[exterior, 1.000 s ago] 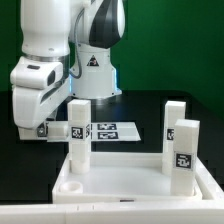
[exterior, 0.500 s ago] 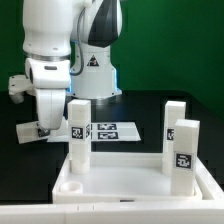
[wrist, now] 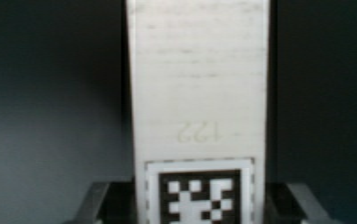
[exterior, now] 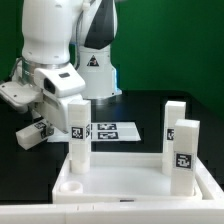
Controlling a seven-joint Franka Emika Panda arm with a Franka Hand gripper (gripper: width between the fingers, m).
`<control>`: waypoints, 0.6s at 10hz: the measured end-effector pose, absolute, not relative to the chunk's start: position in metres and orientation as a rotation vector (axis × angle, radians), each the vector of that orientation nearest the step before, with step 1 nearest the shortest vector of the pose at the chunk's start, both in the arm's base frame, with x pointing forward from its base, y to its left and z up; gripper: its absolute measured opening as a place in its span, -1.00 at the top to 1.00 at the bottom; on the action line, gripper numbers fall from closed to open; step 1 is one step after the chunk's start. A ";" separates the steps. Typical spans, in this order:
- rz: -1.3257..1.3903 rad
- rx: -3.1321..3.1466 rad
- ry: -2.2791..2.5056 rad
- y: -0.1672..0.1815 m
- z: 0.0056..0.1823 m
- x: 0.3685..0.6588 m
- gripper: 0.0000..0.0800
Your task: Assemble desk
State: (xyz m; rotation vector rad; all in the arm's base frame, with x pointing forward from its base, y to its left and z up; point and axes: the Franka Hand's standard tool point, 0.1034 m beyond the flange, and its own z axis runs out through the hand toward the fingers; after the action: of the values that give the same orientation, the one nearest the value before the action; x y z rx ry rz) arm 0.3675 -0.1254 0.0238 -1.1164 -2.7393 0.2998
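Desk panel nearest, three legs upright in its corner sockets: one at exterior view's left, two at right. Fourth leg clamped in my gripper, far left, lying sideways. I'd upend it, align squarely over free socket, seat gently.

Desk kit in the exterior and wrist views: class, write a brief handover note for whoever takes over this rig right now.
Tool: shut on the fourth leg, held beside the panel at the exterior view's left.
Panel: lying flat, sockets up.
Done: three legs stand upright on it: left leg, far right leg, near right leg. How firmly they sit cannot be told.
Left: probably seat the held leg in the open socket.
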 end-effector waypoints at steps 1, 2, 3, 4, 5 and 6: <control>0.288 -0.956 -2.783 -0.129 0.023 0.366 0.29; 0.287 -0.878 -2.803 -0.134 0.023 0.365 0.29; 0.296 -0.834 -2.814 -0.136 0.023 0.364 0.29; 0.300 -0.834 -2.814 -0.137 0.023 0.364 0.04; 0.303 -0.848 -2.810 -0.137 0.023 0.363 -0.37; 0.306 -0.889 -2.801 -0.138 0.024 0.364 -0.37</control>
State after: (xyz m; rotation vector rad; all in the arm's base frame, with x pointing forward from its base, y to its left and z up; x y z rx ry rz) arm 0.3640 -0.1382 0.0240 -0.8885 -2.8008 0.3062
